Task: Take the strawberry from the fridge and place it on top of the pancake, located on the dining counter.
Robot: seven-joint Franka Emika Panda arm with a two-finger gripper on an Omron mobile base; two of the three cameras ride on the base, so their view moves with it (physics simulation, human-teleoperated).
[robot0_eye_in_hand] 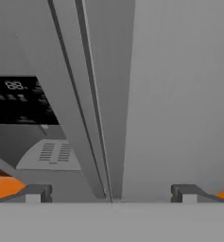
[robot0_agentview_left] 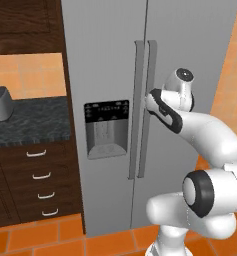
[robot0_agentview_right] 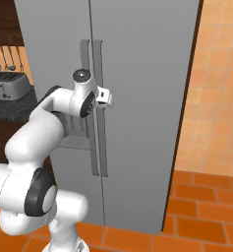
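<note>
Gripper (robot0_eye_in_hand: 111, 193) spread wide, holding nothing, its two dark fingertips (robot0_eye_in_hand: 34, 194) far apart at the bottom of the hand view. Right in front of it the fridge (robot0_agentview_left: 190, 45), both doors shut, tall and grey steel. Straight ahead of the open jaws, between the fingertips, the two vertical door handles (robot0_eye_in_hand: 92, 118) (running side by side along the gap where the doors meet). In the left base view the hand close against the right-hand handle (robot0_agentview_left: 151, 100); touching or only just beside it, cannot tell. To the left of the gripper, in the left door, the black-panelled water dispenser (robot0_agentview_left: 106, 128) with its grey recess below. Farther to the left of the gripper, the dark speckled counter (robot0_agentview_left: 30, 120) over dark wood drawers (robot0_agentview_left: 40, 185), with a toaster (robot0_agentview_left: 0, 104) standing on it. Below, an orange tiled floor (robot0_agentview_right: 201, 206).
</note>
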